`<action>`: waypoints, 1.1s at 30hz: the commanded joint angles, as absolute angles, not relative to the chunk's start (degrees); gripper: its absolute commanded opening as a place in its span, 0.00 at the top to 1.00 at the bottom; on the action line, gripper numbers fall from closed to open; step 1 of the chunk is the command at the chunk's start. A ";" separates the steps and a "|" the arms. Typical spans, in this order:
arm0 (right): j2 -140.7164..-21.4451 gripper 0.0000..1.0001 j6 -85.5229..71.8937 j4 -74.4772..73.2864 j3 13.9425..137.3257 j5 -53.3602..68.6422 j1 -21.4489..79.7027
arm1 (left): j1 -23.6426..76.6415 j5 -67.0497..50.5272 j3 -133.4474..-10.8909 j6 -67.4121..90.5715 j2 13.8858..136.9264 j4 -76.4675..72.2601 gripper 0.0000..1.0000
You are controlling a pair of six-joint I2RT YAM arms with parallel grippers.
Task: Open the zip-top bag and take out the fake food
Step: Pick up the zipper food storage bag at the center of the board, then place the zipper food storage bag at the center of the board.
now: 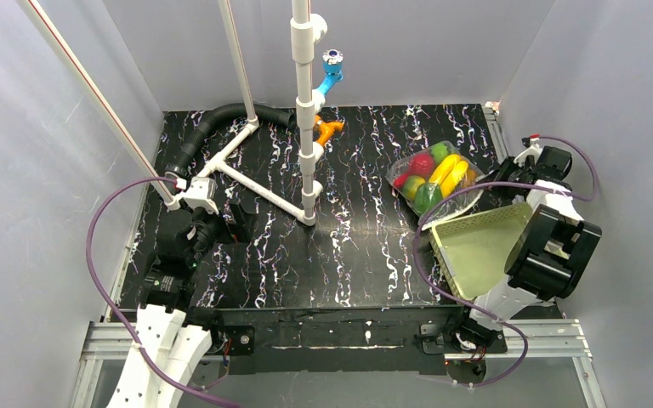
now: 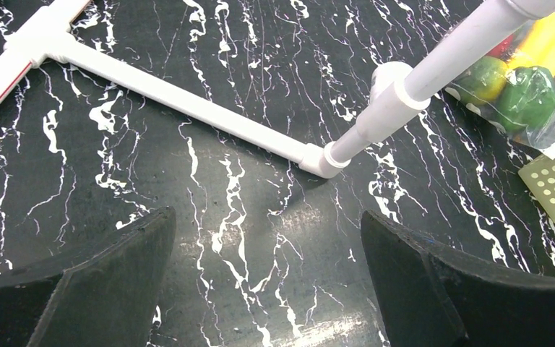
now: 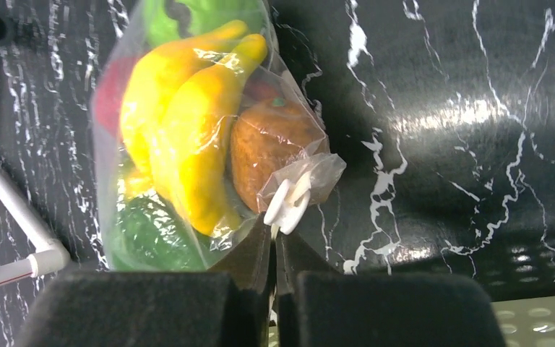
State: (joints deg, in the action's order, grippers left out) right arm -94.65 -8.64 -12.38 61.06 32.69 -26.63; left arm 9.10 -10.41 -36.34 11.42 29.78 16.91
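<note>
Black marbled table [image 1: 349, 255], with the bag [image 3: 316, 172] of fake food [image 1: 446, 170] sitting far right beside the basket [image 1: 476, 246]. Right gripper [image 3: 274, 246] was pinched shut on the bag's corner by the white slider [image 3: 287, 202], and the left gripper [image 2: 267, 282] hung wide apart. I'd have pinned the opposite side before pulling.

Free room and obstacles around the white upright pipe [image 1: 309, 127]

To the near side and right of the upright pipe, the black marbled table [image 1: 349, 263] offers an open stretch as far as the zip-top bag [image 1: 436, 177] and the mesh basket [image 1: 476, 246], both well to its right. A low floor pipe [image 1: 264, 191] slants off left from its foot, and a black hose [image 1: 212, 123] curves further left behind. An orange fitting [image 1: 329, 129] and a blue fitting [image 1: 332, 72] jut from its right side higher up. The right gripper [image 3: 274, 246], pinched on the bag's edge, blocks the bag's right side.
</note>
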 commanded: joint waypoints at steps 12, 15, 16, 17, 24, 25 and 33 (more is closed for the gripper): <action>-88.76 0.99 -9.60 -14.79 74.91 43.50 -16.89 | 8.79 -14.51 -36.48 11.25 30.19 15.79 0.00; -88.78 0.99 -9.23 -16.93 78.29 45.26 -12.86 | 8.74 -14.52 -36.30 11.10 29.27 15.79 0.00; -88.89 0.99 -8.98 -17.57 79.37 45.81 -11.63 | 8.71 -14.55 -36.27 11.08 29.16 15.82 0.01; -89.00 0.99 -8.57 -18.41 80.30 46.26 -10.48 | 8.70 -14.63 -36.29 11.05 29.23 15.78 0.01; -85.45 0.99 -1.63 -22.66 81.04 46.22 -4.11 | 8.70 -15.82 -36.29 11.19 29.43 15.66 0.01; -84.74 0.99 -0.79 -22.90 80.64 46.37 -4.02 | 8.70 -15.82 -36.22 11.21 29.19 15.65 0.00; -79.17 0.99 10.55 -30.76 77.91 56.01 -2.27 | 8.70 -19.52 -36.33 11.90 29.32 14.76 0.01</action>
State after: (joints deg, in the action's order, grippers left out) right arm -84.16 2.68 -26.63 79.37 48.16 -3.60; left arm 9.06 -16.16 -36.32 11.62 29.67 16.25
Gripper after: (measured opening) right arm 0.033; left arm 0.994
